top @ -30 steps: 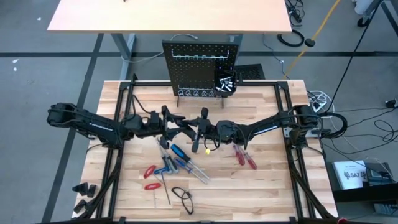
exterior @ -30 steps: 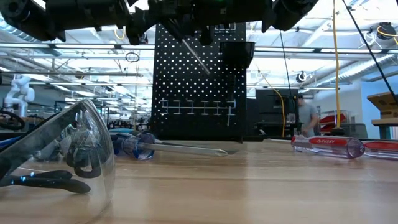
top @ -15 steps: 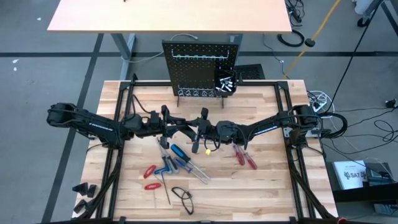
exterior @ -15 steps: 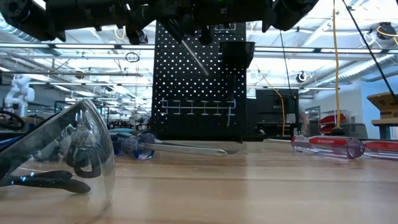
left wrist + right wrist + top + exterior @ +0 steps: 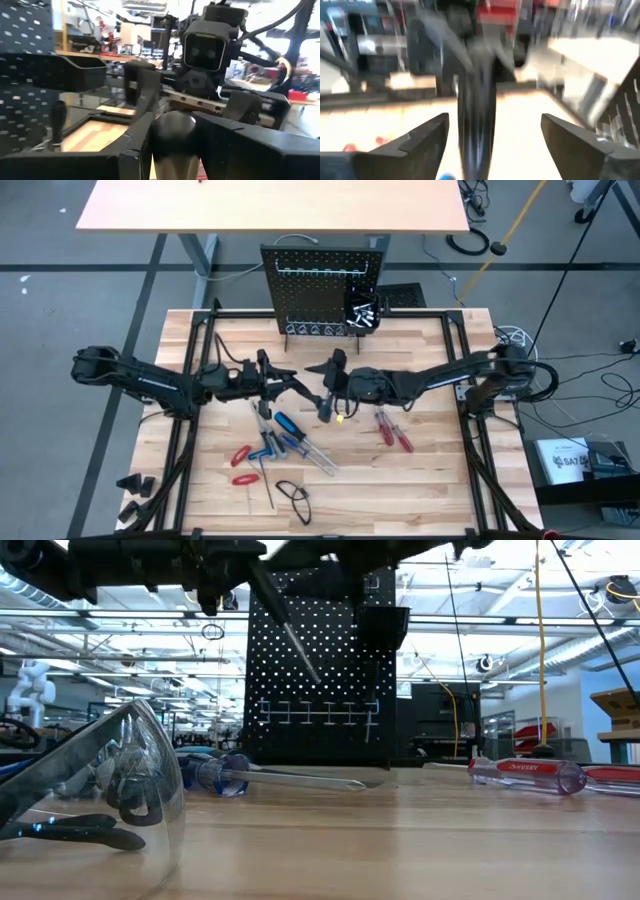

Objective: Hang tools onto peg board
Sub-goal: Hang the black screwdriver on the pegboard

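A black-handled screwdriver [image 5: 322, 404] [image 5: 306, 392] hangs above the table's middle, and my left gripper is shut on it. Its silver shaft [image 5: 290, 635] slants down in front of the peg board [image 5: 315, 670]. My right gripper [image 5: 335, 380] faces the left one from the right. It is open, and its fingers [image 5: 420, 140] stand on either side of the blurred dark tool [image 5: 476, 125] without touching it. The peg board [image 5: 322, 290] stands upright at the table's far edge, with a small black bin [image 5: 362, 313] on its right side. My left gripper pinches the screwdriver's dark rounded handle [image 5: 172, 137] between its two fingers [image 5: 135, 147]. The fingers reach in about level from the table's left. The screwdriver is lifted clear of the table, tilted, with its shaft [image 5: 300, 650] pointing down at a slant.
More tools lie on the table near the front: blue-handled screwdrivers [image 5: 290, 435], red-handled ones [image 5: 240, 455] and a red pair [image 5: 392, 430] to the right. Safety glasses [image 5: 293, 498] lie at the near edge and fill the left of the low view [image 5: 90, 780].
My right gripper has let go of the screwdriver and drawn back a little, toward the table's right. The tool stays with my left gripper. More of its shaft now shows in the low view, at a steeper slant.
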Controlling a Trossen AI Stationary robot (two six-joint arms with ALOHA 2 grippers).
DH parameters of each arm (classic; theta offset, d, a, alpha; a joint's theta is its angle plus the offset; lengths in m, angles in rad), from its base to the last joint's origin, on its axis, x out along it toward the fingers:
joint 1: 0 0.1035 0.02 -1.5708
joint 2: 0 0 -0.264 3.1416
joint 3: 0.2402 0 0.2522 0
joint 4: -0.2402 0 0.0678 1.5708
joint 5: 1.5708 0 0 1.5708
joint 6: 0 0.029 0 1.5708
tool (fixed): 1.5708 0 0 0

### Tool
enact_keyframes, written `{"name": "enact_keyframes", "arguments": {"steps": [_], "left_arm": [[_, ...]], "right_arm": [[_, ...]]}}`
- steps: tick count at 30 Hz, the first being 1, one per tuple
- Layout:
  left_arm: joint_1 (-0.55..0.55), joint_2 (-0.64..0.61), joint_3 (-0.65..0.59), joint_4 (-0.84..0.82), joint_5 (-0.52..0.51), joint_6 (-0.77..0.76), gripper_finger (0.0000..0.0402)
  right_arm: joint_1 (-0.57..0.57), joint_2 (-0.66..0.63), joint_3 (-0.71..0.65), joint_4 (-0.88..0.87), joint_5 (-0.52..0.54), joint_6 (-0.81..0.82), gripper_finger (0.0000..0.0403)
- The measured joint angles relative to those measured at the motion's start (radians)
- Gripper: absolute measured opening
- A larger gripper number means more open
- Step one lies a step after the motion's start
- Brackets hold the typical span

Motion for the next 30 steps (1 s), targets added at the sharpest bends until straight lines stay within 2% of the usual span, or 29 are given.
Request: {"name": "enact_keyframes", "arguments": {"steps": [3,7,10,13,16,20,25,30], "left_arm": [[0.0,-0.074,0.0,-0.095,-0.049,0.014,0.0118],[0.0,-0.161,0.0,-0.193,-0.155,0.014,0.0118],[0.03,-0.167,0.036,-0.249,-0.203,0.035,0.0118],[0.094,-0.118,0.154,-0.37,-0.186,0.039,0.0118],[0.169,-0.034,0.282,-0.459,-0.129,0.095,0.0118],[0.274,0.098,0.425,-0.49,-0.029,0.115,0.0118],[0.36,0.257,0.539,-0.5,0.017,0.133,0.0118],[0.398,0.354,0.63,-0.493,0.07,0.138,0.0118]], "right_arm": [[0.021,-0.084,0.0,-0.312,0.045,0.136,0.0319],[0.116,-0.149,-0.016,-0.684,0.254,0.316,0.0319],[0.207,-0.178,-0.098,-0.749,0.445,0.442,0.0316],[0.257,-0.213,-0.203,-0.734,0.546,0.555,0.0315],[0.256,-0.249,-0.294,-0.706,0.531,0.616,0.0315],[0.239,-0.292,-0.359,-0.707,0.506,0.68,0.0315],[0.233,-0.322,-0.372,-0.698,0.487,0.675,0.0315],[0.234,-0.322,-0.372,-0.679,0.484,0.651,0.0315]]}}
